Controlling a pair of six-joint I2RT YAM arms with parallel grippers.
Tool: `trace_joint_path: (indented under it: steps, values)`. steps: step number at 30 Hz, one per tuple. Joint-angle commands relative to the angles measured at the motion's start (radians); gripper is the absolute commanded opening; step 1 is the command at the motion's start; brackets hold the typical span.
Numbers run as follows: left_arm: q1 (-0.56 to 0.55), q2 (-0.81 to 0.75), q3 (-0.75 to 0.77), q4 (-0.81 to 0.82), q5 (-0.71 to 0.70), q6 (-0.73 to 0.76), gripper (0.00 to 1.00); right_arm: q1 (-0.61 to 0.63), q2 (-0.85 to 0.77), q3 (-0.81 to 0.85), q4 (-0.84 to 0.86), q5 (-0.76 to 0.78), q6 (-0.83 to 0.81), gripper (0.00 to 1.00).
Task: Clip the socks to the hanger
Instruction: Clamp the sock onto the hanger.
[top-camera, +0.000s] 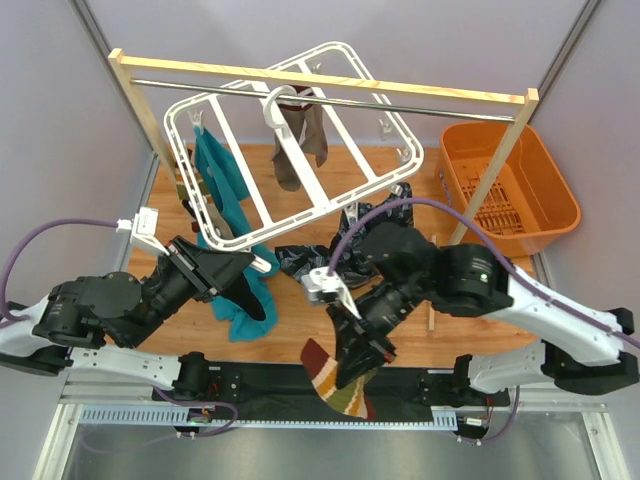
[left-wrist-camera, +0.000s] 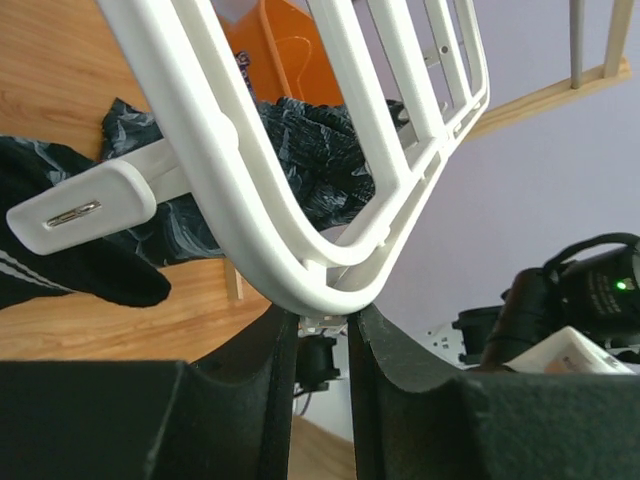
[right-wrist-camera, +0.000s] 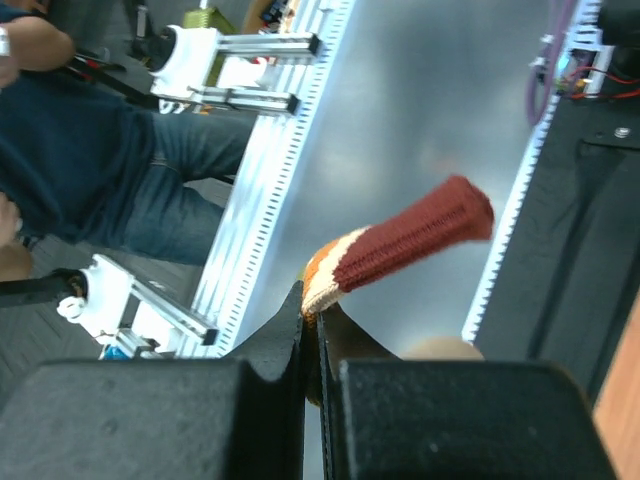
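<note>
One white hanger (left-wrist-camera: 235, 200), at least four socks (top-camera: 215, 170), one orange basket (top-camera: 470, 160), one wooden rack (top-camera: 440, 88).

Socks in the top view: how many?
6: a teal sock under the hanger's left side, a grey-brown sock below its hook, a second teal sock and a black sock by the left gripper, a striped sock in the right gripper, another striped sock behind the hanger's left end. More may be hidden.

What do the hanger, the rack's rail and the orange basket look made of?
The hanger: white moulded plastic, smooth semi-gloss, with rounded edges and one-piece joints.
The rail: metal by the look, a thin grey rod with a bright sheen.
The orange basket: likely plastic, with uniform colour and slotted moulded walls.
</note>
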Motion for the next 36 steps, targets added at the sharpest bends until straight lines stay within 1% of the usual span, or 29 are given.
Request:
trace_joint_path:
  steps: [1, 2, 3, 4, 5, 6, 9, 12, 13, 15, 17, 22, 25, 29, 36]
  values:
    - [-0.004, -0.015, -0.012, 0.079, 0.035, 0.042, 0.0, 0.007, 0.078, 0.114, -0.028, 0.053, -0.11, 0.0]
    - [-0.004, -0.014, -0.015, 0.092, 0.04, 0.058, 0.0, 0.007, 0.089, 0.126, -0.014, 0.067, -0.111, 0.0]
    - [-0.002, -0.017, -0.017, 0.106, 0.048, 0.075, 0.0, 0.007, 0.102, 0.166, -0.011, 0.109, -0.11, 0.0]
    - [-0.002, -0.017, -0.015, 0.12, 0.051, 0.091, 0.0, 0.007, 0.12, 0.18, -0.005, 0.142, -0.11, 0.0]
    - [-0.002, -0.017, -0.011, 0.125, 0.054, 0.101, 0.0, 0.005, 0.123, 0.188, 0.008, 0.21, -0.099, 0.0]
    - [-0.002, -0.015, -0.008, 0.126, 0.054, 0.107, 0.0, 0.0, 0.129, 0.191, 0.02, 0.237, -0.088, 0.0]
    - [-0.002, -0.017, -0.006, 0.137, 0.055, 0.119, 0.0, -0.023, 0.123, 0.15, 0.122, 0.242, -0.039, 0.0]
    - [-0.002, -0.026, -0.009, 0.145, 0.054, 0.122, 0.0, -0.042, 0.099, 0.07, 0.196, 0.228, -0.009, 0.0]
    - [-0.002, -0.032, -0.012, 0.148, 0.052, 0.121, 0.0, -0.052, 0.093, 0.042, 0.243, 0.234, 0.01, 0.0]
    - [-0.002, -0.038, -0.012, 0.145, 0.048, 0.118, 0.0, -0.053, 0.091, 0.036, 0.259, 0.286, 0.008, 0.0]
    - [-0.002, -0.04, -0.012, 0.157, 0.048, 0.112, 0.0, -0.061, 0.1, 0.042, 0.258, 0.303, -0.001, 0.0]
    - [-0.002, -0.043, -0.006, 0.165, 0.057, 0.153, 0.0, -0.085, 0.154, 0.108, 0.197, 0.248, -0.05, 0.0]
    - [-0.002, -0.058, -0.017, 0.168, 0.072, 0.167, 0.0, -0.139, 0.184, 0.145, 0.19, 0.097, -0.057, 0.0]
    - [-0.002, -0.081, -0.041, 0.191, 0.075, 0.174, 0.0, -0.161, 0.24, 0.198, 0.135, 0.049, -0.09, 0.0]
    - [-0.002, -0.079, -0.041, 0.223, 0.091, 0.22, 0.0, -0.164, 0.263, 0.235, 0.138, -0.002, -0.099, 0.0]
